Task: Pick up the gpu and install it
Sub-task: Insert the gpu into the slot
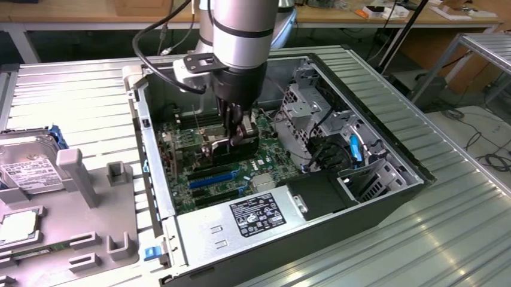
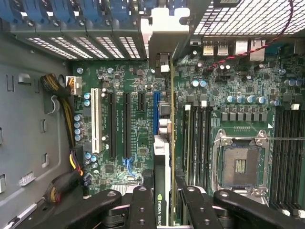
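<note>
I am reaching down into an open computer case (image 1: 399,149). My gripper (image 1: 231,133) is opening around the gpu (image 1: 242,145), a thin card with a black face and a silvery end bracket, standing upright on its edge over the green motherboard (image 1: 271,155). In the wrist view the gpu (image 2: 162,157) runs edge-on away from my gripper (image 2: 165,193), with black fingers (image 2: 143,205) on either side of it. The card lies along the blue expansion slot (image 2: 156,102), and its bracket reaches the rear slot openings (image 2: 164,28). I cannot tell whether it sits in the slot.
An empty processor socket (image 2: 240,164) and memory slots (image 2: 195,138) lie beside the card. A power supply (image 1: 255,218) and a drive cage (image 1: 307,101) crowd the case. On the exterior view's left, a grey parts holder (image 1: 88,203) carries a hard drive (image 1: 28,170).
</note>
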